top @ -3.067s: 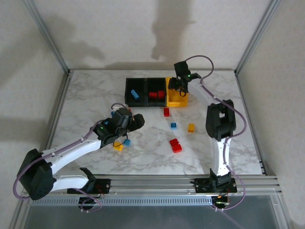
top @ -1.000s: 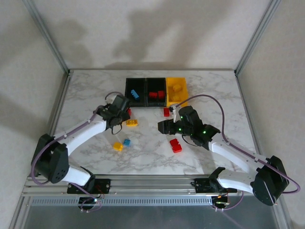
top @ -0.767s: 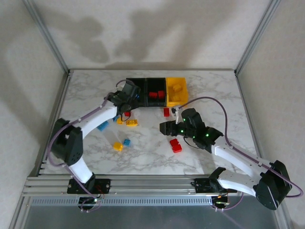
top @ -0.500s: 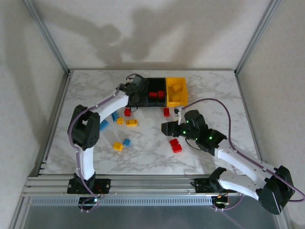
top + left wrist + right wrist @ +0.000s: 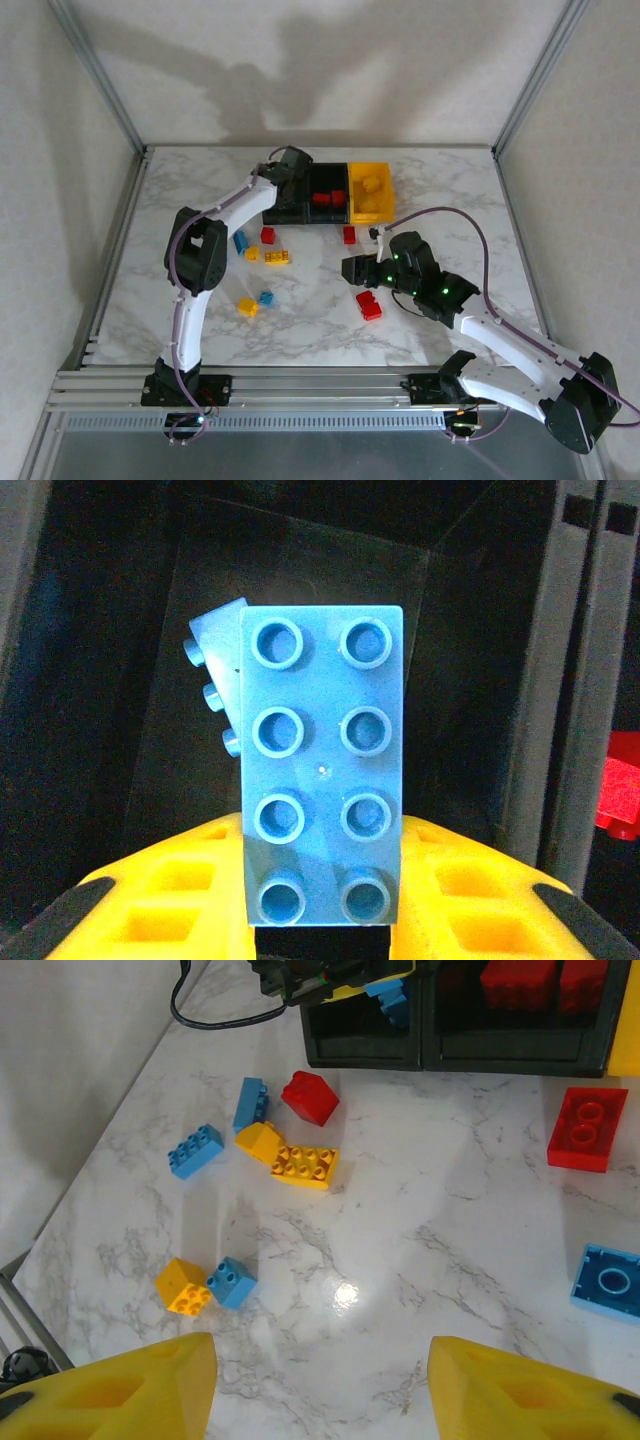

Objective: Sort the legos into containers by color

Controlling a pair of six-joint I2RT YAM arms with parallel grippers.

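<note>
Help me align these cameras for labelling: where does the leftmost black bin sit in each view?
Top external: leftmost black bin, upper middle, beneath the left gripper.
Left wrist: its dark interior behind the held blue brick.
Right wrist: top edge, centre.
Shared landmark: red bricks in the neighbouring bin.

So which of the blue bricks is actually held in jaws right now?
The eight-stud blue brick, pinched by the left gripper above the left black bin. The other blue bricks lie loose on the table or in that bin.

White, grey-veined marble table (image 5: 460, 200); blue, red and yellow legos (image 5: 305, 1163); containers (image 5: 305, 215) two black, one yellow; right claw fingers (image 5: 120, 1390) yellow.
</note>
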